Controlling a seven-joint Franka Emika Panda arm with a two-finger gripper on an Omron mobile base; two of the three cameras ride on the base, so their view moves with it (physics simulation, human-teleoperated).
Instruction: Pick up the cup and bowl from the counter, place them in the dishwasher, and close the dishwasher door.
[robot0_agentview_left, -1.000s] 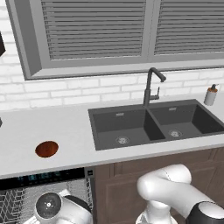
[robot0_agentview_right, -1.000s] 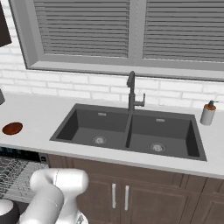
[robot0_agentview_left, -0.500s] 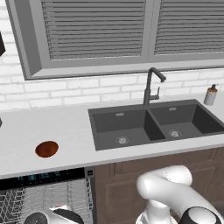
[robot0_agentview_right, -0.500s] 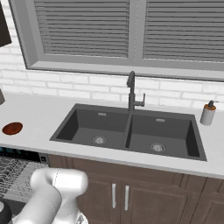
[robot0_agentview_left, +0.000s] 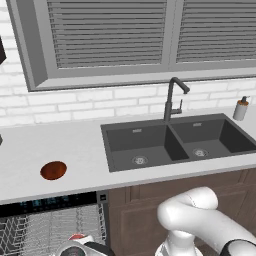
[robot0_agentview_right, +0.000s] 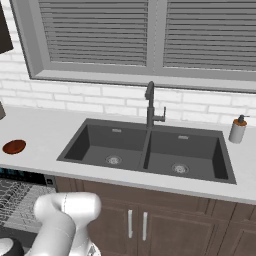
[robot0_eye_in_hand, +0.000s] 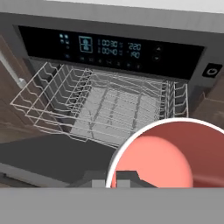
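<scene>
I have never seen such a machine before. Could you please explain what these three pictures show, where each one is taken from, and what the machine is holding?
This is a white robot arm in a simulated kitchen. Two pictures come from cameras behind the arm, left and right, looking over the counter with its dark sink. The third comes from a camera on the hand itself. On the counter lies a reddish-brown bowl; a soap bottle stands by the sink. The gripper is shut on the cup, white with a salmon-red inside, above the open dishwasher and its wire rack.

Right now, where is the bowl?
The bowl sits on the counter, left of the sink, directly above the open dishwasher.
</scene>
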